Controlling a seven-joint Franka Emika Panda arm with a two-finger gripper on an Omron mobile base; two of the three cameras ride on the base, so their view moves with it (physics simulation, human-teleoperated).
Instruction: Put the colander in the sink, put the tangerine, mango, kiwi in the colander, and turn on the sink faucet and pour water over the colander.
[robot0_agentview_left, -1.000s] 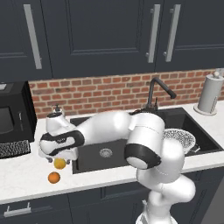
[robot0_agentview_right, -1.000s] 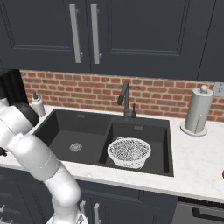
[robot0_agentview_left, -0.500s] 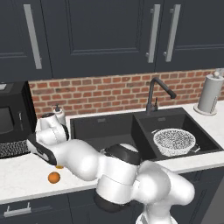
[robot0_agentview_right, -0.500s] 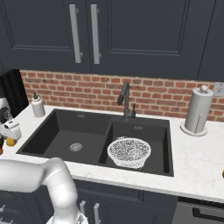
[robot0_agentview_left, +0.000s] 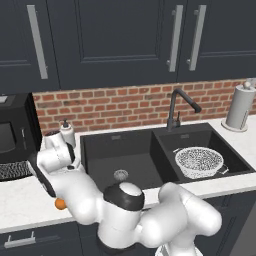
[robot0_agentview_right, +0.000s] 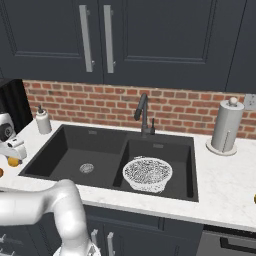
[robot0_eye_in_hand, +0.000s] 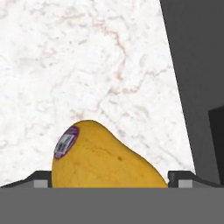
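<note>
Straddling the mango (robot0_eye_in_hand: 103, 157), I am holding my fingers (robot0_eye_in_hand: 183, 177) spread wide, one tip on each side of it, and neither seems to be touching the skin yet. It is lying on the white marble counter (robot0_eye_in_hand: 87, 57), directly between my tips and slightly toward me, its fat end on my left and its narrower end tapering to my right. A small purple sticker (robot0_eye_in_hand: 65, 142) is sitting on the upper left of its rounded shoulder.

I am judging it to be a light, firm fruit with smooth, waxy skin, so it is likely to be slippery and to roll or squirt out if I am pinching it off-centre. The best hold, I think, is across the broad middle, where the sides are closest to parallel, with a gentle squeeze so I am not bruising it. The tapered end and the sticker patch look like poorer places to press.

Beyond my right tip, the dark edge of the sink (robot0_eye_in_hand: 194, 87) is running away from me. Farther off to that side, the colander (robot0_agentview_left: 198, 162) is already sitting in the far basin, with the faucet (robot0_agentview_left: 178, 107) standing behind it. A small orange fruit, probably the tangerine (robot0_agentview_left: 60, 203), is lying on the counter close beside my gripper (robot0_agentview_right: 14, 150).
</note>
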